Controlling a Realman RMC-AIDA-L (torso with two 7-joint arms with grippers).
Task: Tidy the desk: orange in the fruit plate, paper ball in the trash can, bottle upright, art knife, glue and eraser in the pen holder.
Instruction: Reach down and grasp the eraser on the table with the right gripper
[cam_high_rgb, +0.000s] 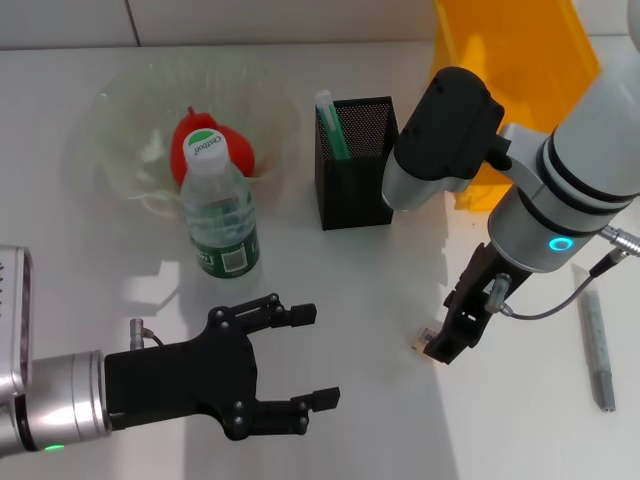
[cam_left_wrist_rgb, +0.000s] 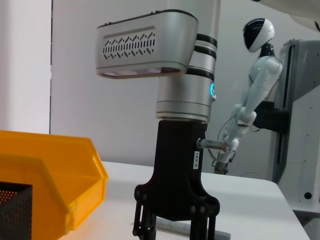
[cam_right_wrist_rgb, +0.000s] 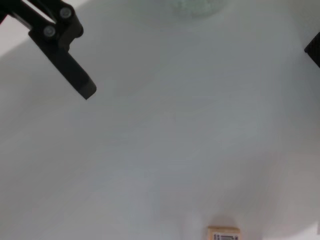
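Left gripper (cam_high_rgb: 305, 357): black, fingers spread wide with nothing between them, low at the near left over bare desk (cam_high_rgb: 120, 260).
Fruit plate (cam_high_rgb: 120, 110): far left, holding the orange (cam_high_rgb: 240, 148).
Bottle (cam_high_rgb: 220, 215): upright on its base, white cap on top, just in front of the fruit plate and hiding part of the orange.
Open room: a wide bare stretch of white desk lies between the left gripper and the right gripper.
Pen holder (cam_high_rgb: 357, 165): centre rear, with a pale green-tipped stick (cam_high_rgb: 331, 124) leaning in its left corner; the right arm's dark wrist housing sits just beside it.
Eraser (cam_high_rgb: 424, 338): on the desk at centre right, touching or just beside the right gripper's tip; its barcode label shows in the right wrist view (cam_right_wrist_rgb: 223, 233).
Right gripper (cam_high_rgb: 452, 335): pointing down at the desk by the eraser; its fingers are partly open.
Trash can (cam_high_rgb: 520, 60): far right rear, partly behind the right arm.
Grey art knife (cam_high_rgb: 597, 345): flat near the desk's right edge, well apart from the pen holder.
Room: white wall behind; a white humanoid figure (cam_left_wrist_rgb: 252, 95) stands beyond the desk in the left wrist view.
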